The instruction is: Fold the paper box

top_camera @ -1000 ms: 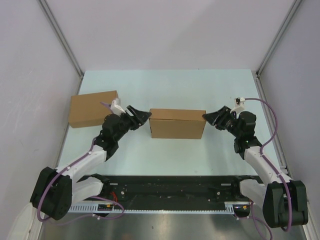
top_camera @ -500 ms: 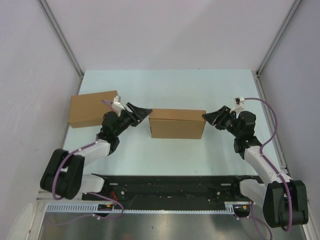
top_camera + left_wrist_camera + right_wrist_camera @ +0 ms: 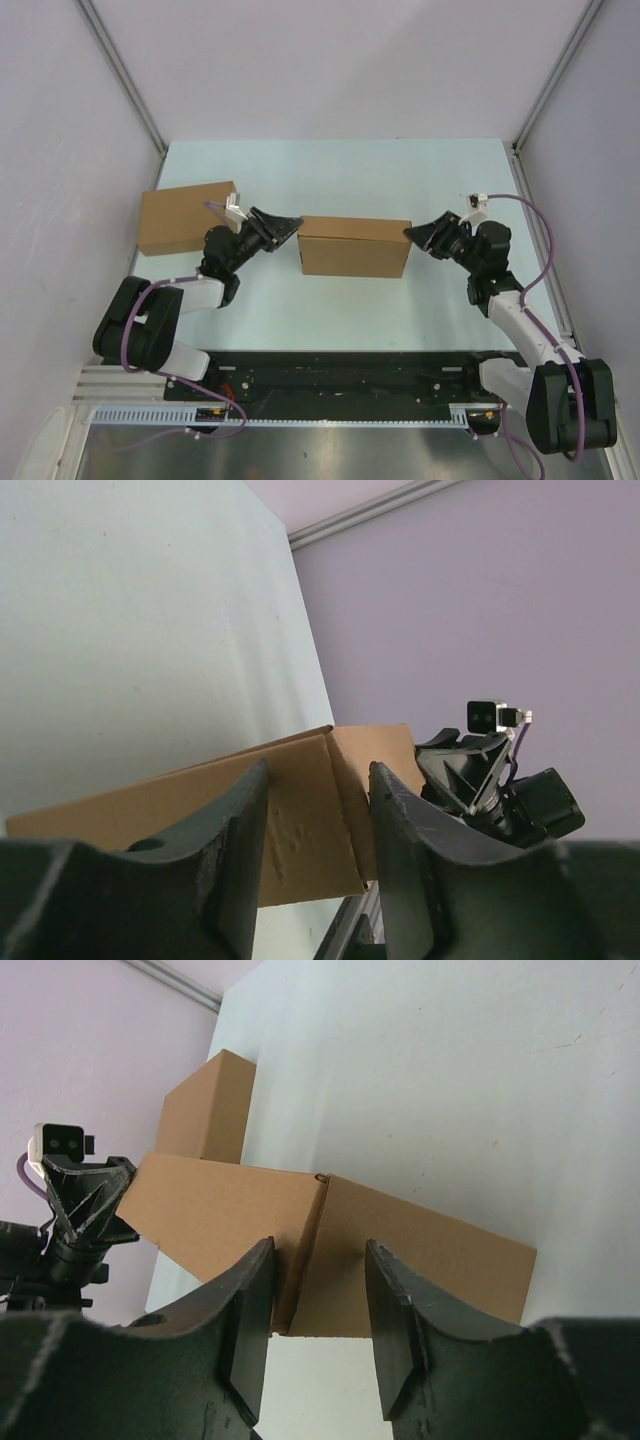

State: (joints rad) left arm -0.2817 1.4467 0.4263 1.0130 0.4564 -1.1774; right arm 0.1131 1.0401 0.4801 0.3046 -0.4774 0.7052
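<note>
- The paper box (image 3: 354, 248) stands on the surface (image 3: 340, 175), between our two tools. It already has a shallow rectangular form, and we see no flap standing loose.
- Our left tool (image 3: 288, 225) is at the left end of the paper box, by its far corner. Its fingers (image 3: 235, 820) are moderately parted with nothing between them, and the box corner shows beyond the gap.
- Our right tool (image 3: 414, 235) is at the right end of the paper box. Its fingers (image 3: 250, 1300) are also parted and empty. A vertical edge of the box lines up with the gap in the right wrist view.
- From above, both tips look touching or just short of the cardboard. We cannot tell which.
- We judge the folding to be nearly complete. The step in hand looks like squaring the ends, or checking that they are seated.
- To do this well, we should press both ends together evenly, so the paper box does not slide or swing toward one tool.
- We should put the tips on the end walls rather than on the top edges. Thin cardboard will likely buckle under a point load, so light force is enough.
- We should move the tools along the length of the paper box. A sideways drag could pull a tucked flap open.
- A second cardboard box (image 3: 187, 218) lies to the left of the paper box, beyond the left tool and apart from it. The left arm should avoid nudging it.
</note>
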